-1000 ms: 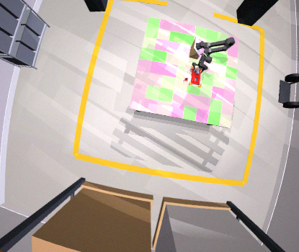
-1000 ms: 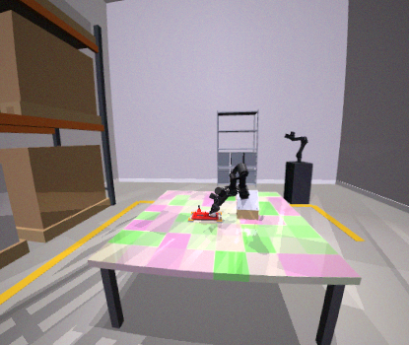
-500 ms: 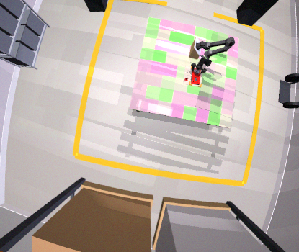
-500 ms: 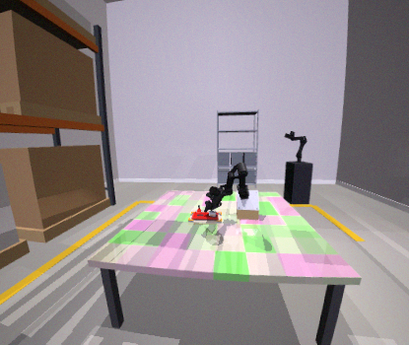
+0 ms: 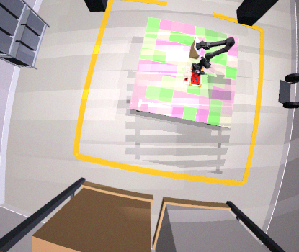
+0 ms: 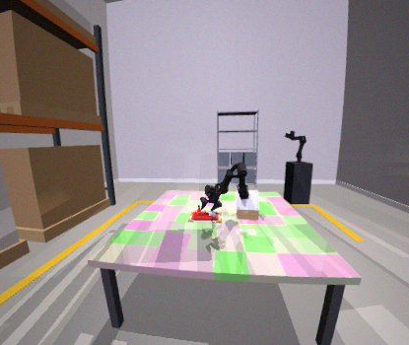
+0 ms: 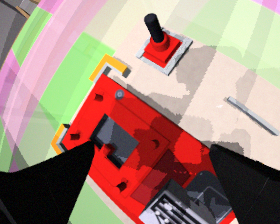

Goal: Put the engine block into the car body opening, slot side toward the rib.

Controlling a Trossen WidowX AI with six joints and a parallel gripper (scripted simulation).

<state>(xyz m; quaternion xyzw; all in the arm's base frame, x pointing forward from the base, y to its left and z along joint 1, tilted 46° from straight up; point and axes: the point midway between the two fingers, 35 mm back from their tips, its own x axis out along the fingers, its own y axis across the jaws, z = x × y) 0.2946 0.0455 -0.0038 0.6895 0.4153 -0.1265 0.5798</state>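
Note:
The red car body (image 5: 196, 81) (image 6: 200, 217) (image 7: 141, 122) lies flat on the table. In the wrist view it is turned at an angle and runs out of the bottom edge. It has a small rectangular opening (image 7: 120, 136) with a red tab at its side. The grey engine block (image 7: 167, 209) (image 6: 213, 214) sits over the larger dark recess at the car body's near end, partly cut off by the frame; how deep it sits cannot be told. My gripper (image 7: 153, 149) (image 5: 197, 73) (image 6: 206, 206) is open and empty, above the car body, with fingers to either side.
A red piece with a black stick (image 7: 162, 46) (image 5: 186, 79) stands on a grey base beside the car body. A thin grey bar (image 7: 253, 116) lies near it. Yellow corner brackets (image 7: 109, 65) hold the car body's end. A brown and white box (image 6: 247, 213) (image 5: 194, 51) stands beside the arm.

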